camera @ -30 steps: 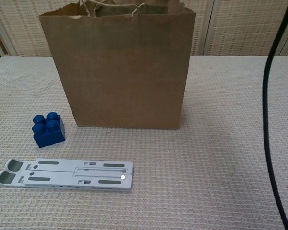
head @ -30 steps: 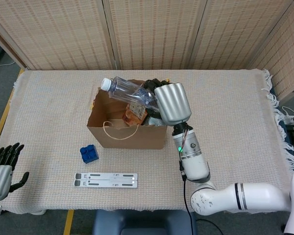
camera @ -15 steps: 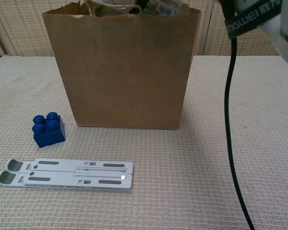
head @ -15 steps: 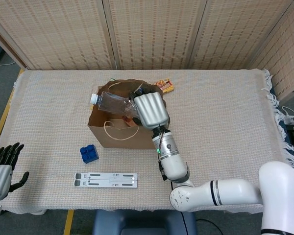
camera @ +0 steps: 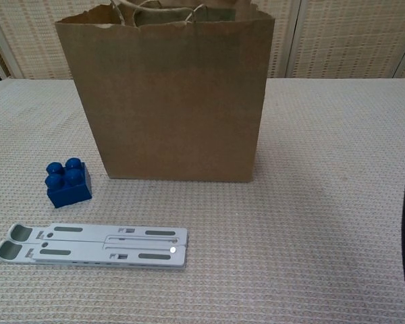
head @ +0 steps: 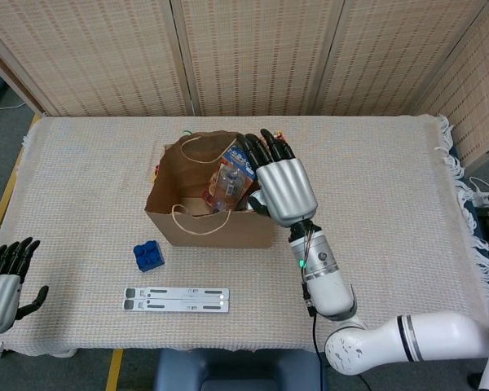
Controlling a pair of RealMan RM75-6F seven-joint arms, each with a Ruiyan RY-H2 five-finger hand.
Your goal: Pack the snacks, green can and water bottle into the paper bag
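Over the right rim of the bag (head: pixel 216 228): the right hand (head: pixel 284 186), back upward, fingers (head: pixel 262 148) straight and apart, holding nothing. Points away from the robot, fingertips reaching past the far rim.

Inside the bag, just left of those fingers: the bottle (head: pixel 230 175). Stands steeply rather than lying flat, long axis running from the near-left of the bag floor up toward the far right, upper end close under the fingertips. Touching them or not: cannot tell. Packed beside it, something orange and brown, likely snacks; can not made out. From the chest view, only the bag's front wall (camera: pixel 169 101) and handles, nothing of the contents.

So, from the hand, the bottle lies to the left and below, already within the walls. Judged from that, packing of the bottle looks done, and the coming move calls for a lift straight up and back to the right, clear of the rim and the handle loop, without tipping the paper wall.

Far off at the near-left table corner: the left hand (head: pixel 4 281), fingers apart, empty, well apart from the bag. Clearly the right hand nearer for anything left to pack; whether a snack lies behind the bag, hidden by the fingers, cannot tell.

In front of the bag: a blue block (head: pixel 148 256) and a flat grey stand (head: pixel 177 299), both well apart from either hand.
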